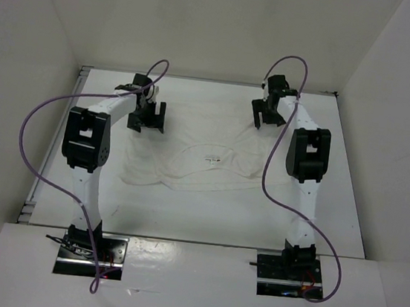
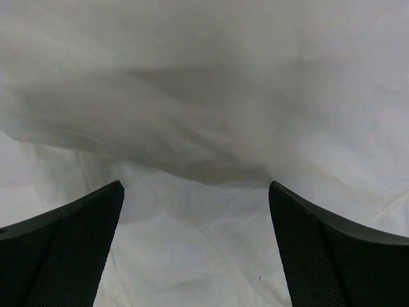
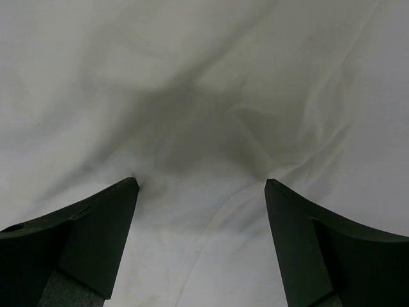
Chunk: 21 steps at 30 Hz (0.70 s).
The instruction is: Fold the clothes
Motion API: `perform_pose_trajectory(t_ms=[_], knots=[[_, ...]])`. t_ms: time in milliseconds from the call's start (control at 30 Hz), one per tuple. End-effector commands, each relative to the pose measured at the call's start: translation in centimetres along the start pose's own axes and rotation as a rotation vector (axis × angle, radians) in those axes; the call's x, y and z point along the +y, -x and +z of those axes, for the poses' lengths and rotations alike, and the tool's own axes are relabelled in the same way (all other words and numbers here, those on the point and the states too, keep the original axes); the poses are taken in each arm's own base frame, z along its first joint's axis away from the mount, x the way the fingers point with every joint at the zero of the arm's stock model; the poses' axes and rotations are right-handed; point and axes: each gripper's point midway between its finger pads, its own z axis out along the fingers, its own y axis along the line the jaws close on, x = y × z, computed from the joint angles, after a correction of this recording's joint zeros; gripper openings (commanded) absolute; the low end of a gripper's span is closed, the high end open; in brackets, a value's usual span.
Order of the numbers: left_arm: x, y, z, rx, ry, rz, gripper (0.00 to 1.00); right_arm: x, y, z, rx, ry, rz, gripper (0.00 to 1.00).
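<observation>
Left wrist: clothes (image 2: 211, 96) cropped everywhere, perhaps bunched

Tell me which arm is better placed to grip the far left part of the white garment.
Left, probably. The left tool, open, hangs over the far left part of the garment; the right tool, also open, is over its far right corner.

Nothing legible: the tiny dark label (image 1: 212, 157) on the white garment (image 1: 192, 133) was too small to read.
</observation>
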Motion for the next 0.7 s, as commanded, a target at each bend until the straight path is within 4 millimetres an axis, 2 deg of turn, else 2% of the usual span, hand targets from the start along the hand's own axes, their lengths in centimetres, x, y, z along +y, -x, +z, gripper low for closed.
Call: perform_pose_trajectory(t_ms=[0,67,100,167,200,267,300,333,367,400,667], knots=[[1.0,-0.7,0.3,0.031,0.039,-0.023,1.0,-0.9,-2.2,1.1,0.045,-0.013,0.005,0.88],[1.5,-2.0,0.6,0.064,0.055,-0.014,1.0,-0.6,-3.1,1.3,0.062,0.001,0.003,0.9],[1.5,-2.0,0.6,0.064,0.054,-0.002,1.0,-0.5,-3.8,1.1,0.072,0.002,0.002,0.9],[1.8,-2.4,0.5,0.082,0.068,0.008,1.0,-0.5,-4.6,0.9,0.084,0.003,0.001,0.96],[2.4,-2.3,0.4,0.08,0.081,0.012,1.0,-0.3,-5.8,1.1,0.106,0.006,-0.001,0.98],[3.3,-3.3,0.4,0.129,0.102,0.011,1.0,-0.3,-6.2,0.4,0.105,0.005,-0.001,0.99],[3.5,-4.0,0.6,0.156,0.105,0.022,1.0,-0.6,-7.7,0.6,0.135,0.005,0.005,0.99],[4.0,-4.2,0.6,0.178,0.112,0.01,1.0,-0.6,-7.9,0.0,0.134,0.004,0.005,0.99],[4.1,-4.8,0.9,0.202,0.105,0.018,1.0,-0.5,-9.3,0.0,0.164,0.008,0.002,0.99],[4.6,-5.0,0.8,0.211,0.108,0.021,1.0,-0.4,-9.8,-0.2,0.175,0.009,0.001,0.99],[5.5,-8.3,0.5,0.34,0.123,0.073,1.0,-0.6,-14.0,-3.2,0.218,0.011,-0.004,0.99]])
